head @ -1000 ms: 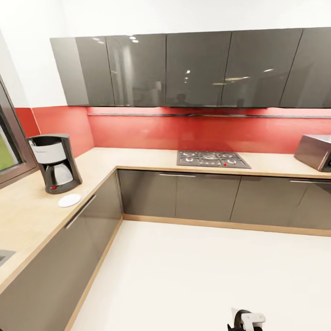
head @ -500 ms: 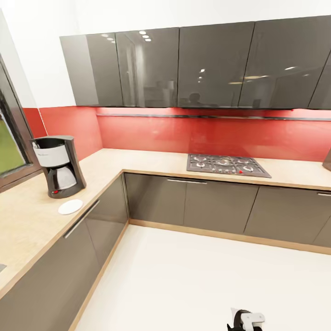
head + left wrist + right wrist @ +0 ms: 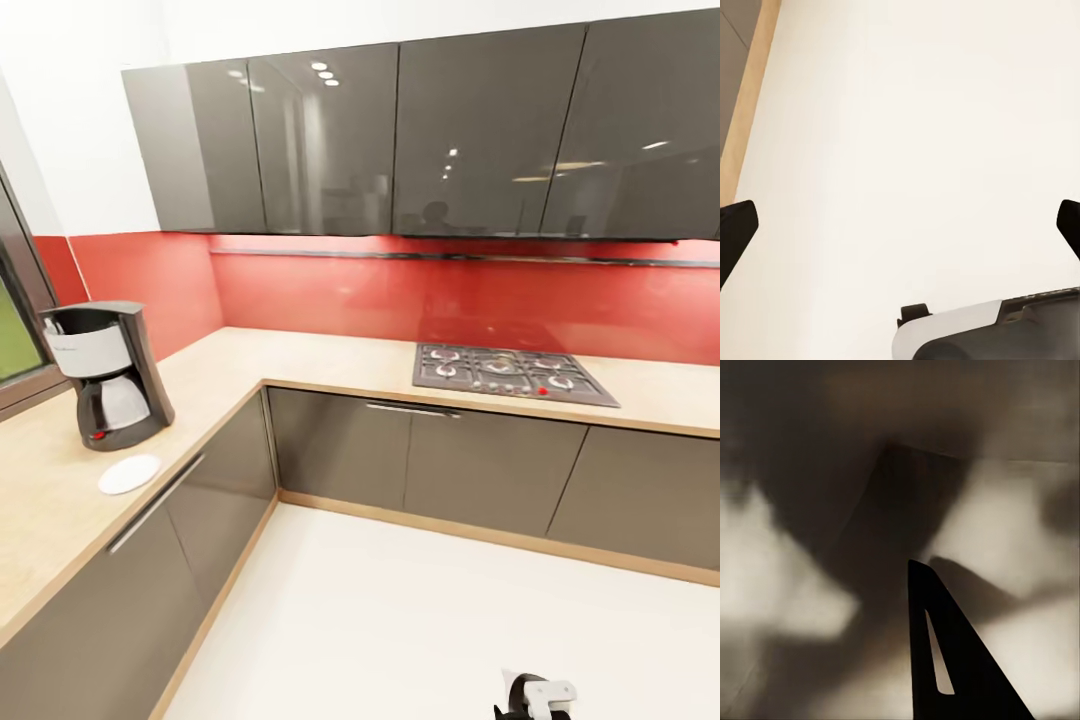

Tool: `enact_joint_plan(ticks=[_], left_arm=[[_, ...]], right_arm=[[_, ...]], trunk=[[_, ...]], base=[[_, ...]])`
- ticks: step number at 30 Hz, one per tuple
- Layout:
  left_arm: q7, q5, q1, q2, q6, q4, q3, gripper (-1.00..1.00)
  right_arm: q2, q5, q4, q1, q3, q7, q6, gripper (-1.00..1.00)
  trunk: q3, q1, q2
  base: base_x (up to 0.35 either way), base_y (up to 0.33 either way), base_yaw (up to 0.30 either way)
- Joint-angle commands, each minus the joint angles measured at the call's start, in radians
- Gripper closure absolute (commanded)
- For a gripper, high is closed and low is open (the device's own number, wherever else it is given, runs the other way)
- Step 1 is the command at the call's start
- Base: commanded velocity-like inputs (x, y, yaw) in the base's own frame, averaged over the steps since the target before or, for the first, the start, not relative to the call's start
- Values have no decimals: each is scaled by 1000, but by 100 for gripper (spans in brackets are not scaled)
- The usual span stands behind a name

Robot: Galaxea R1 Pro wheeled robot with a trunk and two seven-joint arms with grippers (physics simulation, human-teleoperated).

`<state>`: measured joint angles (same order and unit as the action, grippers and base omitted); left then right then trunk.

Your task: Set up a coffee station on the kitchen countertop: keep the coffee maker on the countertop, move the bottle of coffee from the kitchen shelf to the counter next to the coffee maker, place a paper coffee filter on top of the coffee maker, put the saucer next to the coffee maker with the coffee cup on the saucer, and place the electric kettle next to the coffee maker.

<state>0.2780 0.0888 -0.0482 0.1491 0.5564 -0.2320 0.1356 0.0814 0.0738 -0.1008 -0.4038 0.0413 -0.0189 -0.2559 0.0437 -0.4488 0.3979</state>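
While the head view looks into the kitchen corner, the coffee maker (image 3: 104, 376) stands on the counter (image 3: 300, 355) at left centre, with faint unreadable lettering on its white housing. Just beside it, lower in the frame, lies the saucer (image 3: 129, 474). The left hand (image 3: 900, 225) is spread open over pale floor (image 3: 915, 135). Whether the right hand (image 3: 945, 660) is open or closed, I cannot tell.

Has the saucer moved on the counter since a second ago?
No. The saucer still lies just in front of the coffee maker; only the camera has shifted.
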Motion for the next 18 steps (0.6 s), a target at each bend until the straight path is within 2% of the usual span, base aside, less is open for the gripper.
enact_joint_plan(ticks=[1, 10, 18], left_arm=[[4, 9, -1, 0, 3, 0, 9, -100], [4, 8, -1, 0, 3, 0, 9, -100], [4, 8, -1, 0, 3, 1, 9, -100]], right_arm=[[0, 8, 1, -1, 4, -2, -3, 100], [-1, 8, 1, -1, 3, -2, -3, 100], [-2, 8, 1, -1, 3, -1, -3, 100]], trunk=[[2, -1, 2], [2, -1, 2], [2, -1, 2]], base=[[333, -122, 0], [329, -144, 15], [316, -156, 236]])
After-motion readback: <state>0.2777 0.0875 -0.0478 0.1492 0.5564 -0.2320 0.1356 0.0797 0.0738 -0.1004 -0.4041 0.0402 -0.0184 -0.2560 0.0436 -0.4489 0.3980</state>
